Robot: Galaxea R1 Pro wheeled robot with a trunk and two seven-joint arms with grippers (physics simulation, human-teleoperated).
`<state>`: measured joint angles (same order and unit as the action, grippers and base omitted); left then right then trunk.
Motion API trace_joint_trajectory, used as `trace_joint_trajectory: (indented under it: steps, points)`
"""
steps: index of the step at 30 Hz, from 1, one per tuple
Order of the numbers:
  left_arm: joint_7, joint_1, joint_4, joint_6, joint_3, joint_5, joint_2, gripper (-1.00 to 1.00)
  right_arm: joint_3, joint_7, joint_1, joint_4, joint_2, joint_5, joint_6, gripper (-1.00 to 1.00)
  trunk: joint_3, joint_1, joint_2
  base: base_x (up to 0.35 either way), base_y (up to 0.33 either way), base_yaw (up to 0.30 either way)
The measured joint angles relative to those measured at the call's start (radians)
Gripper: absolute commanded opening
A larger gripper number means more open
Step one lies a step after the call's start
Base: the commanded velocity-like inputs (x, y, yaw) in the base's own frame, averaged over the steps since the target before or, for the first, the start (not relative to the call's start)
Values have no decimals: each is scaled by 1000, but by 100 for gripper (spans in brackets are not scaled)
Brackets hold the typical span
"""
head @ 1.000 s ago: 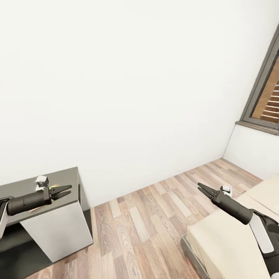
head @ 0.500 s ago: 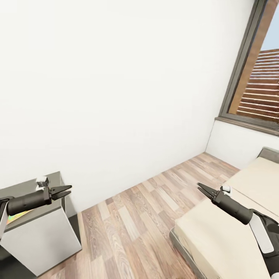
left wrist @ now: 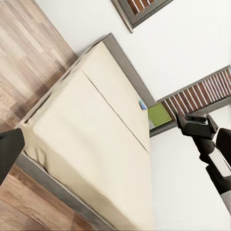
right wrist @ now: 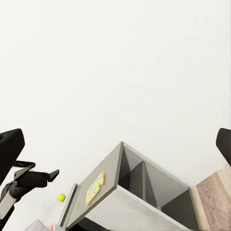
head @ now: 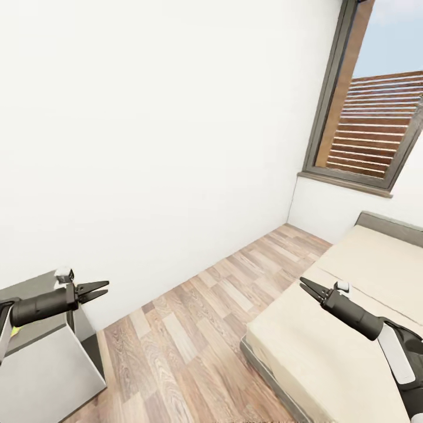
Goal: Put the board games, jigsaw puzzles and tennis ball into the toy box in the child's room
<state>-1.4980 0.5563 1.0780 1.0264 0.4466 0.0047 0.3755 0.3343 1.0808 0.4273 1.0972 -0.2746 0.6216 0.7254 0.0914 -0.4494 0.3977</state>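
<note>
My left gripper (head: 94,289) hangs open over the end of the table (head: 41,352) at the lower left. The right wrist view looks back at that table (right wrist: 130,202): a jigsaw puzzle (right wrist: 95,187) and the tennis ball (right wrist: 61,197) lie on its top, with the open left gripper (right wrist: 36,172) above them. My right gripper (head: 306,286) is open and empty above the bed (head: 352,317). In the left wrist view one board game, a small blue one (left wrist: 143,104), lies on the bed (left wrist: 96,125) near its headboard. The toy box is out of view.
A white wall (head: 147,147) fills the space ahead. Wood plank floor (head: 188,317) runs between the table and the bed. A dark-framed window (head: 370,129) with slatted wood outside sits above the bed's grey headboard (head: 390,226).
The camera has turned to the right: the table has slid toward the left edge and more of the bed and window shows. Both arms keep the same pose.
</note>
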Motion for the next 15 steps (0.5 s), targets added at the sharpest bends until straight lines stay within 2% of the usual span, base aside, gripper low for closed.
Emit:
trace_joint_trajectory:
  steps: [15]
  points:
    - [1, 0, 0, 0, -1, 0, 0, 100, 0, 0, 0, 0, 0, 0, 0, 100, 8, 0, 0, -5, 0, -258]
